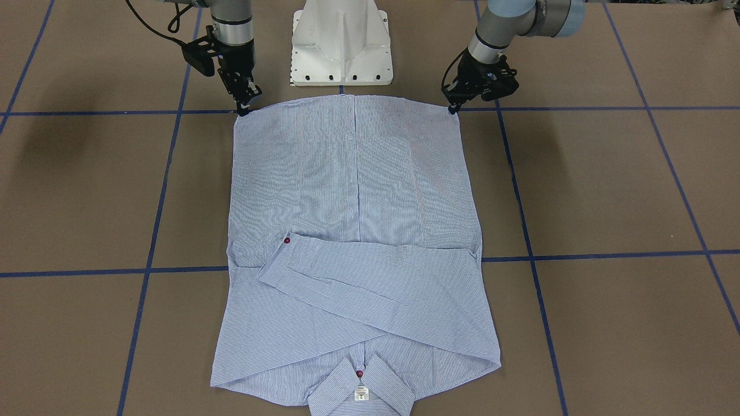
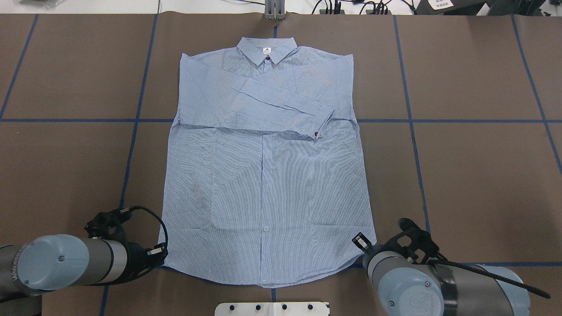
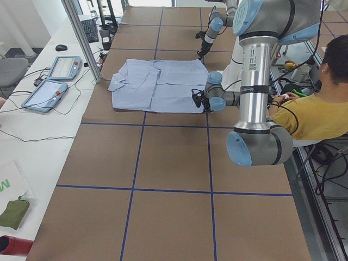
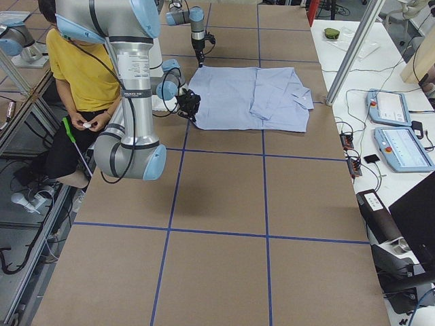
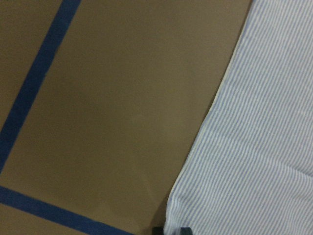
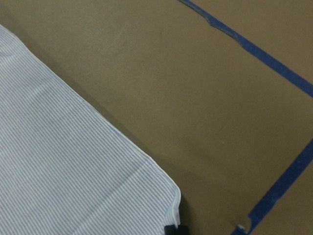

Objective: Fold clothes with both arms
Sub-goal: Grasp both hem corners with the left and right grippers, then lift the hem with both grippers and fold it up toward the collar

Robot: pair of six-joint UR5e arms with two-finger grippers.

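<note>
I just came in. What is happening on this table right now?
A robot is folding a light blue striped shirt that lies flat on the brown table. Its sleeves are already folded across the chest, and the collar points away from the white base. The left gripper and the right gripper each sit at one corner of the hem. The right one is shut on its corner, but whether the left one has gripped the cloth cannot be told; the hem lies flat.

I can't read the small print on the white label [image 1: 361, 393] at the shirt [image 1: 352, 173] collar. The right arm [image 2: 465, 289] shows a UR logo on its joint cap [image 2: 408, 294].
</note>
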